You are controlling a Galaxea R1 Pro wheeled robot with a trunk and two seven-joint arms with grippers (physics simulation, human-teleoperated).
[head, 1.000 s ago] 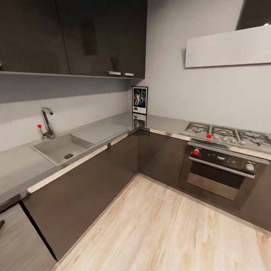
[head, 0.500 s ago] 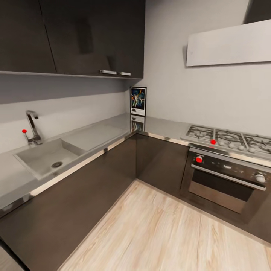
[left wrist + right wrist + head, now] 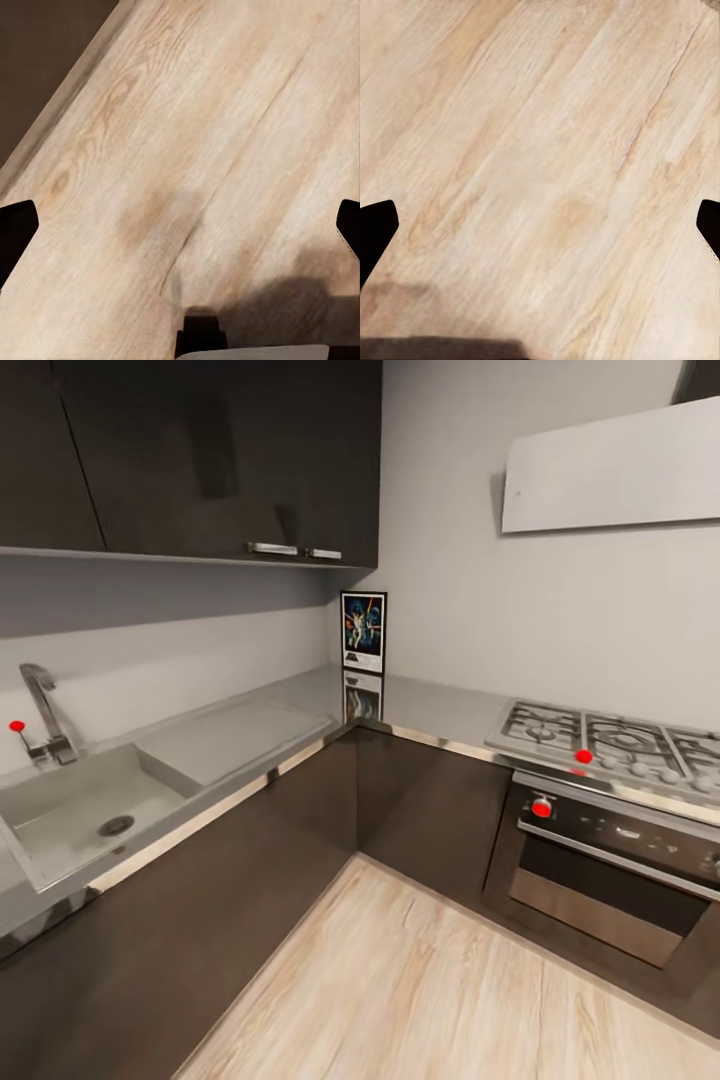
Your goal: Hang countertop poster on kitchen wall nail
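The poster stands upright in the far corner of the kitchen countertop, against the wall, its reflection on the pale-grey surface below it. A sink with a tap lies to the left; a gas hob sits to the right above an oven. Both wrist views look down on the wooden floor, where the left gripper and the right gripper are spread wide, grasping nothing.
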